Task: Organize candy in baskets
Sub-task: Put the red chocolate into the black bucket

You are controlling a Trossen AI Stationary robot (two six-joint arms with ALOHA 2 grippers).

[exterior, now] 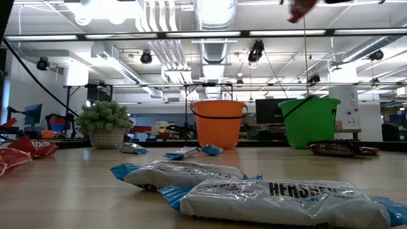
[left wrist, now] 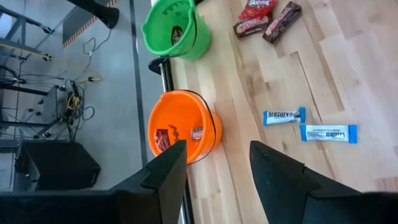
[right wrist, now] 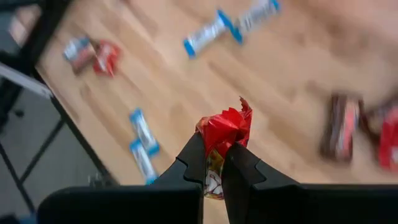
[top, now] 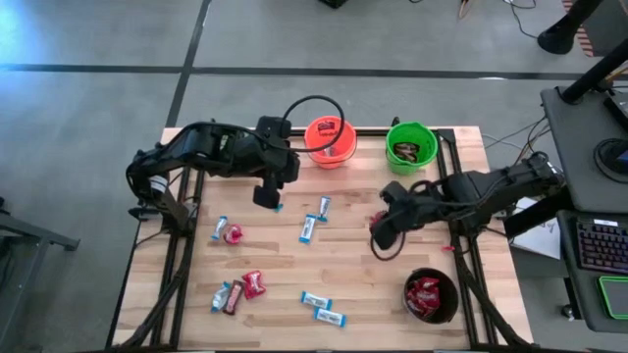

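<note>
Bright colours over pale wood

We see an orange basket (top: 329,142), a bright green basket (top: 410,147) and a black basket (top: 431,295) on the pale wood-grain bench (top: 353,265); blue-and-white bars (top: 324,307), dark brown bars (left wrist: 267,23) and a crinkly red packet (right wrist: 222,140) between the dark fingers of the right hand (right wrist: 214,167).

blue-and-white bars on centre boards | orange basket (top: 328,143) and green basket (top: 410,146) block rear
</note>
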